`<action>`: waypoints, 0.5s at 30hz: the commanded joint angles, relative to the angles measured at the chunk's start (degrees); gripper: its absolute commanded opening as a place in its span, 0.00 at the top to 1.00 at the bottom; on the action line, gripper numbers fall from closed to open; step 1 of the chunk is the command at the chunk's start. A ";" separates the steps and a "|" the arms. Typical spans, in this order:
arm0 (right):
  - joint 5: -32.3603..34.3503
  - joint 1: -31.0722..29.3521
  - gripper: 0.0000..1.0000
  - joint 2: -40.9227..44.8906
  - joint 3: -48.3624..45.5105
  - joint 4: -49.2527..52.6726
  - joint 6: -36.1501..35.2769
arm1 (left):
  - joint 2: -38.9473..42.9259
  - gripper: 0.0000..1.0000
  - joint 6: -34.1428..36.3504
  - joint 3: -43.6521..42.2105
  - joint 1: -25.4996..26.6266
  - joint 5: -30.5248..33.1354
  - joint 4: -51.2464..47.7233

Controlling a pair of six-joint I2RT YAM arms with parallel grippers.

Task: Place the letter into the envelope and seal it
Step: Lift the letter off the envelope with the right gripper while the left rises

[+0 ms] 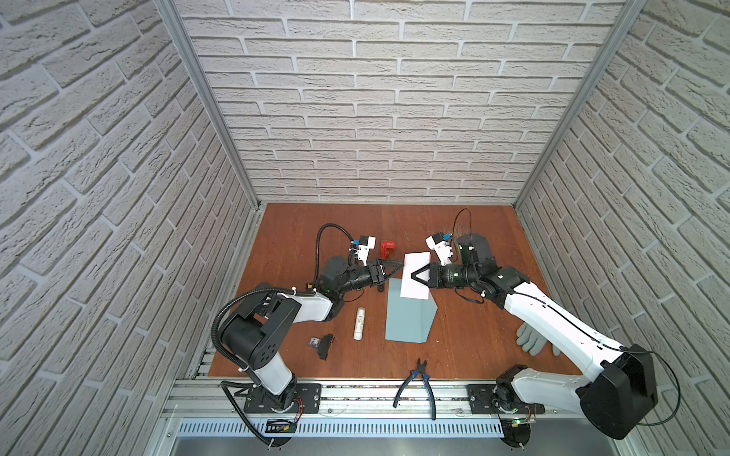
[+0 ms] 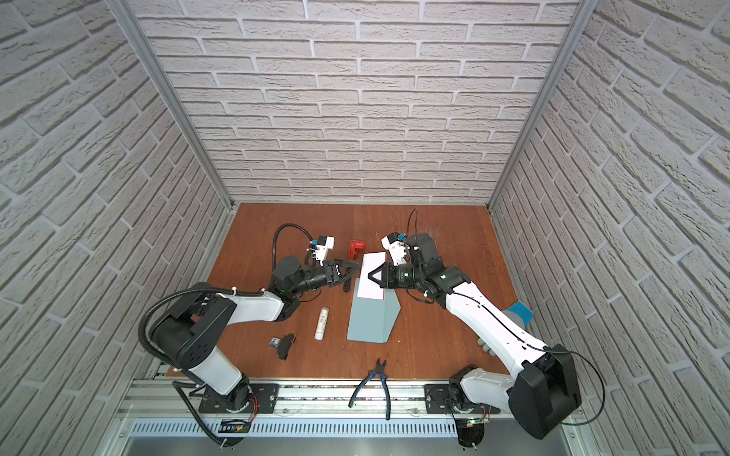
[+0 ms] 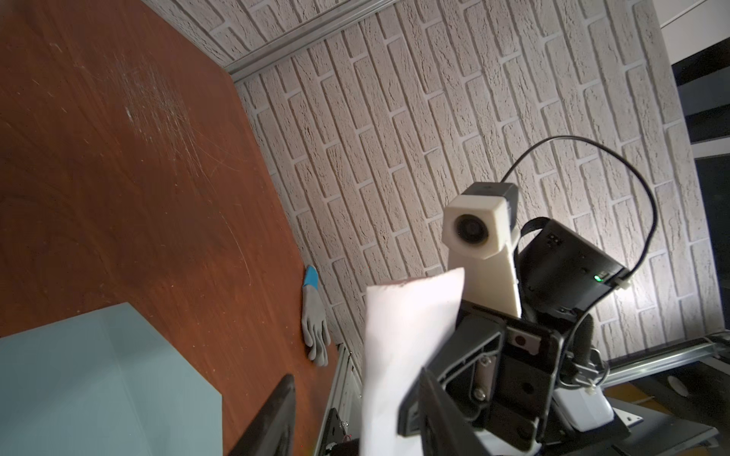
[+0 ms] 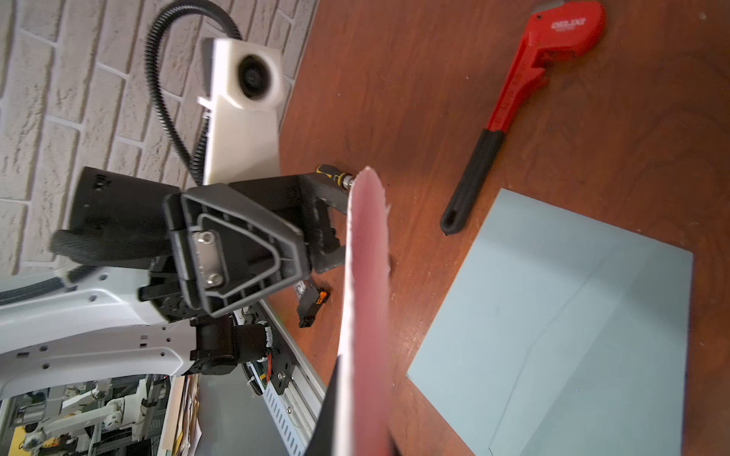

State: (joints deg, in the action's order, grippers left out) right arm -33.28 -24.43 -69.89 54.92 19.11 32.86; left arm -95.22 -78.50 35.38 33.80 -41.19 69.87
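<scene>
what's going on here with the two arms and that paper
The right gripper is shut on the letter and holds it up over the far end of the envelope, which lies flat on the table. The left gripper is open at the letter's other edge and is not gripping it. The letter is not in the envelope yet, so nothing is sealed.

- Bare table (image 1: 474, 335) lies open at centre right, between envelope (image 1: 409, 316) and glove (image 1: 531, 339).
- A glue stick (image 1: 359, 323) flanks the envelope's left; wrench (image 1: 388, 248) blocks upper centre; pliers (image 1: 422, 375) span the lower edge.
- Raised letter (image 1: 414, 276) overhangs the envelope's top.
</scene>
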 commanded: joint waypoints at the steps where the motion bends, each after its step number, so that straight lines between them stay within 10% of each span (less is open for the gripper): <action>1: -2.94 0.17 0.94 2.03 -0.86 -4.66 0.38 | 0.64 0.52 -3.81 1.43 0.27 -1.44 10.42; 15: -4.85 0.25 0.92 1.59 -1.64 -7.61 1.03 | 2.17 0.75 -4.57 2.75 1.37 -3.11 10.47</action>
State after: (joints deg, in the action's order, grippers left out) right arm -36.82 -24.36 -69.04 53.76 14.26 34.09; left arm -95.18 -83.40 36.60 34.85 -42.98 74.98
